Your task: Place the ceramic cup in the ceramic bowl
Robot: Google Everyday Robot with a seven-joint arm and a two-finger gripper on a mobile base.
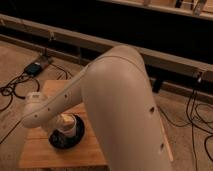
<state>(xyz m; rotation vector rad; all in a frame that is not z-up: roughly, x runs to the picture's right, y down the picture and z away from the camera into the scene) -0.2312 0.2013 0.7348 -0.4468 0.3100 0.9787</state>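
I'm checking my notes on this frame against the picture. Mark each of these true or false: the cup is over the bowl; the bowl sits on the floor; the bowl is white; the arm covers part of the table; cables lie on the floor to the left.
1. The cup is over the bowl. True; the gripper is there too, mostly hidden by the arm.
2. The bowl sits on the floor. False: it sits on the wooden table.
3. The bowl is white. False: it is black.
4. The arm covers part of the table. True.
5. Cables lie on the floor to the left. True.
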